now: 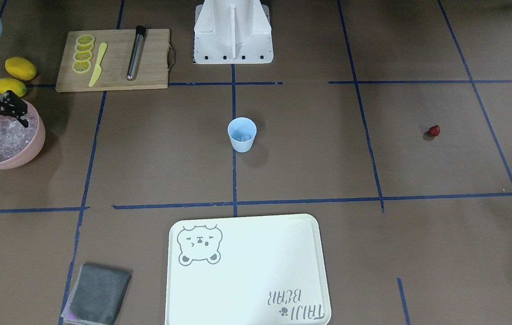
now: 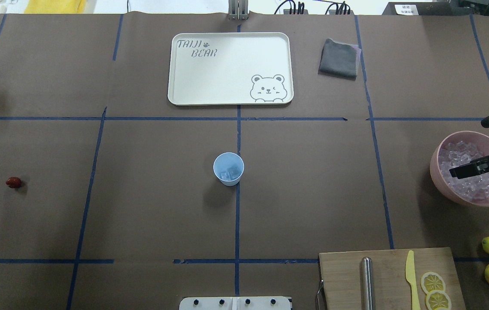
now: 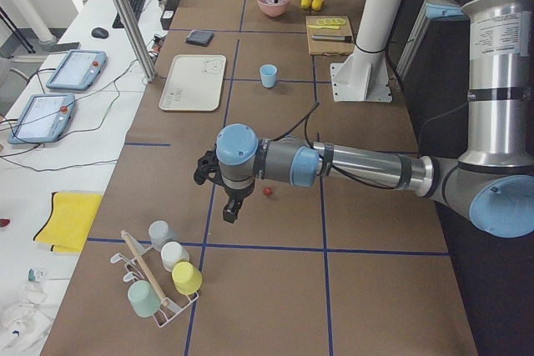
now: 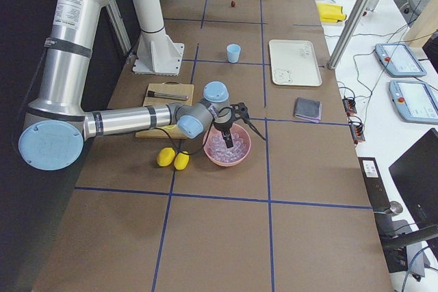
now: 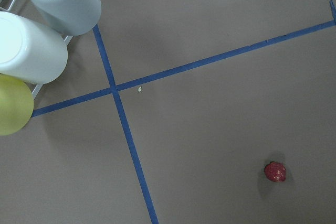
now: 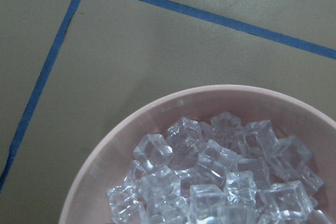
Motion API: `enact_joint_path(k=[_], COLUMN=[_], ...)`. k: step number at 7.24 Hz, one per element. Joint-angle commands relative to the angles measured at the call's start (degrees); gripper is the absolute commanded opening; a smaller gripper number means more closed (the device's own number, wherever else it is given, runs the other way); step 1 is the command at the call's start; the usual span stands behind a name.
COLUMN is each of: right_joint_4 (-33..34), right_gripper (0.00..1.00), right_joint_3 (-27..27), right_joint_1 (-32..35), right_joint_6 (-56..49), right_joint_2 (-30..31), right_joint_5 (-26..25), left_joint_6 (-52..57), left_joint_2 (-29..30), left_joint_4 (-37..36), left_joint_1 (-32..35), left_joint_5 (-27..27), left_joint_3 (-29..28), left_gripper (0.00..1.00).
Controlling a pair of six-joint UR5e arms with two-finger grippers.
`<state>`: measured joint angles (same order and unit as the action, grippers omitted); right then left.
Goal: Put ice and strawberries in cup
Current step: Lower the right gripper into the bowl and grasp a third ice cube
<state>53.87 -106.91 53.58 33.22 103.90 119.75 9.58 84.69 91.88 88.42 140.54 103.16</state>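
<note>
cup (image 2: 228, 169): small pale blue plastic tumbler, smooth, tapered, round rim, no handle; upright on the table (image 2: 313, 193), on a blue tape line.
ice (image 6: 220, 182): clear, glassy, whitish-translucent cubes, sharp-edged and glossy, each far smaller than the cup; most heaped in the bowl, a few lying at the bottom of the cup.
bowl (image 2: 434, 170): pink, round, smooth-walled, much wider than the cup; well apart from the cup, toward the robot's right.
strawberry (image 2: 13, 182): one small dark red berry with a bumpy skin; lying bare on the table, well apart from the cup, toward the robot's left; touched by nothing.
right tool (image 2: 467, 148): black, fingers spread wide, over the bowl on the far right of the cup; one finger above the heaped ice, the other near the bowl's rim; nothing seen pinched between them; contact with the ice not to be told.
left tool (image 3: 213, 199): dark, hanging above the table near the strawberry, far from the cup on the robot's left; shown only in the side view, so spread or pressed together cannot be told.
table: flat, covered in matte brown paper, marked into squares by blue tape.
</note>
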Motion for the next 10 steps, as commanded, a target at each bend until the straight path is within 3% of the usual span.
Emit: enact_joint_path(k=[1, 4, 5, 6, 7, 8, 10], right_joint_4=[-0.4, -0.5, -0.4, -0.5, -0.5, -0.4, -0.4], right_gripper=[0.91, 0.78, 0.58, 0.31, 0.15, 0.09, 0.06], right_joint_3=[0.0, -0.3, -0.3, -0.6, -0.6, -1.1, -3.6], right_joint_1=[-0.7, -1.5, -1.5, -1.5, -1.5, -1.4, -1.1], right_joint_6=[0.1, 0.1, 0.0, -0.2, -0.4, -0.6, -0.6], right_joint_2=[0.5, 1.0, 1.0, 1.0, 1.0, 1.3, 3.1], right_joint_5=[0.3, 0.6, 0.7, 0.8, 0.8, 0.9, 0.9], left_joint_6=[0.0, 0.0, 0.0, 0.0, 0.0, 0.0, 0.0], left_joint_2=[0.0, 0.0, 0.0, 0.0, -0.1, -0.1, 0.0], left_joint_4=[0.0, 0.0, 0.0, 0.1, 0.0, 0.1, 0.0], left_joint_1=[0.0, 0.0, 0.0, 0.0, 0.0, 0.0, 0.0], left_joint_5=[0.0, 0.0, 0.0, 0.0, 0.0, 0.0, 0.0], left_joint_3=[0.0, 0.0, 0.0, 0.0, 0.0, 0.0, 0.0], left_gripper=[1.0, 1.0, 1.0, 1.0, 1.0, 1.0, 1.0])
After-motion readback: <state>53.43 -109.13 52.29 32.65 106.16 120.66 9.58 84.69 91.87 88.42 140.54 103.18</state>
